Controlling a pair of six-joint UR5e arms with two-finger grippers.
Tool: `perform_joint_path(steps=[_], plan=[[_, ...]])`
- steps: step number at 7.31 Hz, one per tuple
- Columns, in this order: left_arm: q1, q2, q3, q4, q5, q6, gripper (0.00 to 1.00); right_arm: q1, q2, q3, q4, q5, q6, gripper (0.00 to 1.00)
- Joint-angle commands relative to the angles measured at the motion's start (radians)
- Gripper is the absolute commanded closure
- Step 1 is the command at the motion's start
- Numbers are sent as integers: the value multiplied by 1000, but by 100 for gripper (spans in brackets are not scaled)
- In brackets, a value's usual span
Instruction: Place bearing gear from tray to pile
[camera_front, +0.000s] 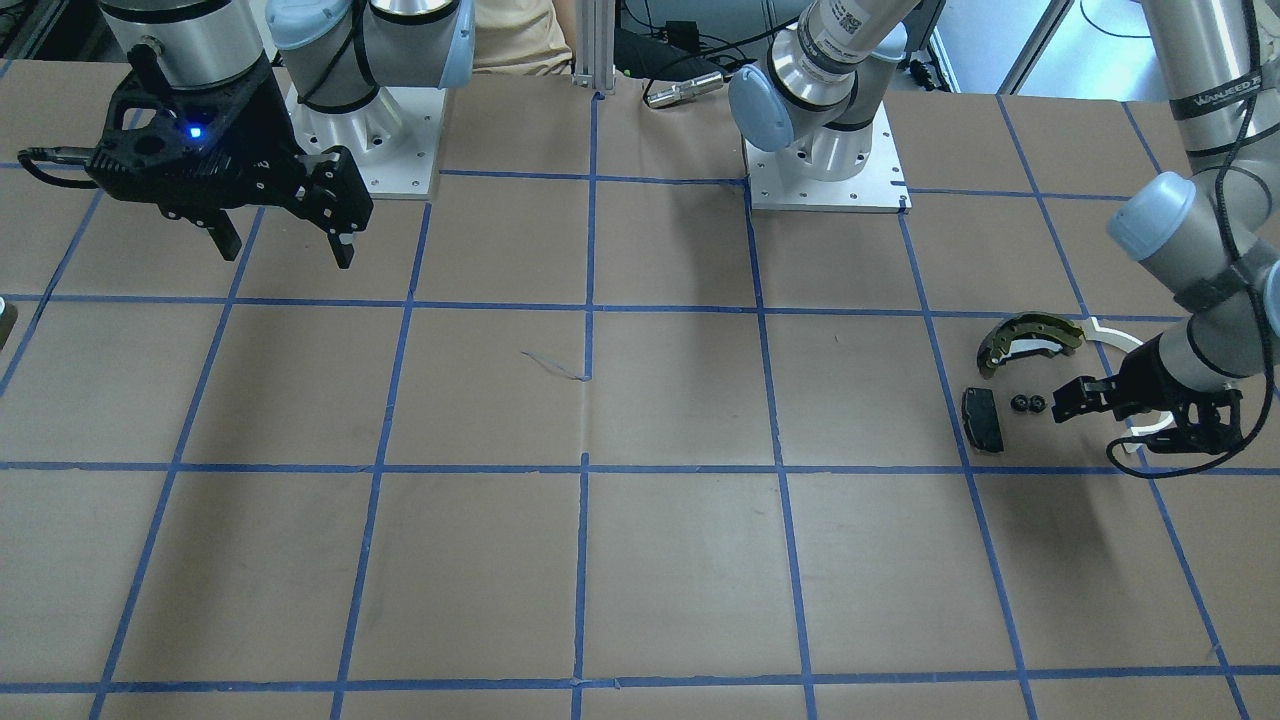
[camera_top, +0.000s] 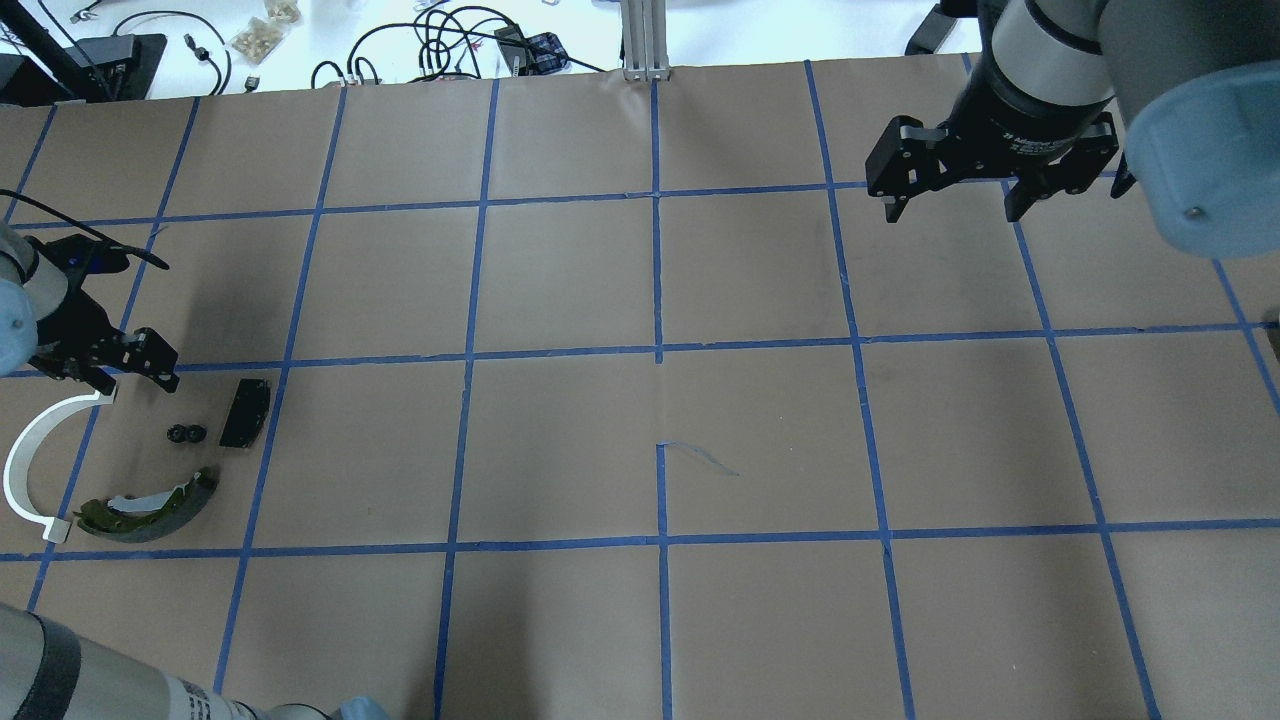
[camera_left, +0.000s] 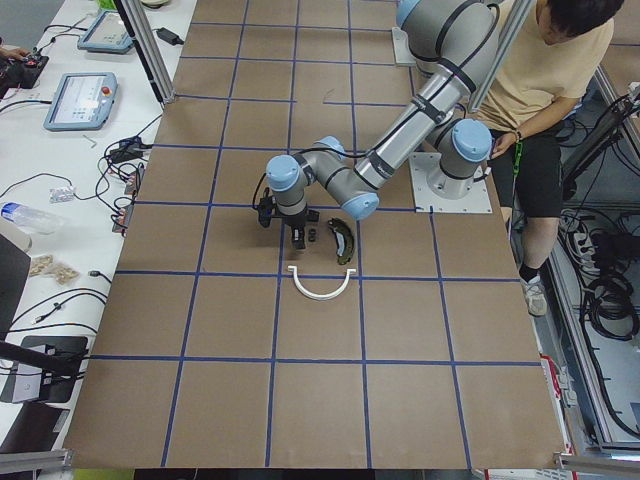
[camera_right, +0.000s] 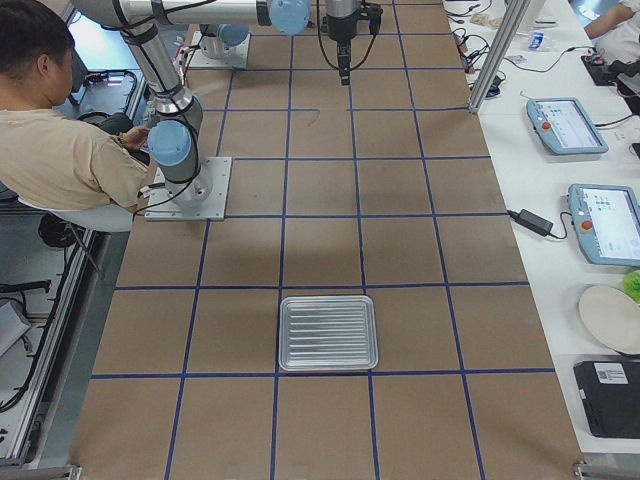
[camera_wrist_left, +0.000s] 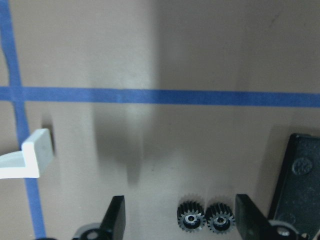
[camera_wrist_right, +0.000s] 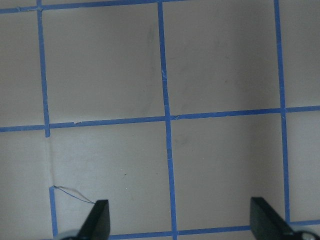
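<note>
Small black toothed bearing gear (camera_top: 185, 433), a twin pair of cogs, lies on the brown papered table just beside the small black rectangular pad (camera_top: 245, 412), between that pad and the long white plastic arc (camera_top: 25, 470); the curved brass-and-white brake shoe (camera_top: 150, 510) is near the pad; the left gripper (camera_top: 138, 380) is also near the pad, fingers spread and empty; the right gripper (camera_top: 955, 205) is well apart from the pad, fingers released.

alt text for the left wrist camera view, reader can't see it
Two small black gears lie side by side on brown paper, framed by the fingers of the open left gripper. A white arc sits left, a black pad right.
</note>
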Motion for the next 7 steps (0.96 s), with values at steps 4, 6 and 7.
perform_joint_path(steps=[4, 6, 7], plan=[[-203, 131, 202, -308, -4, -266, 0, 0, -1, 0, 0, 0, 0, 0], [-331, 176, 284, -412, -7, -328, 0, 0, -1, 0, 0, 0, 0, 0], [-402, 199, 284, -416, -4, -331, 0, 0, -1, 0, 0, 0, 0, 0]])
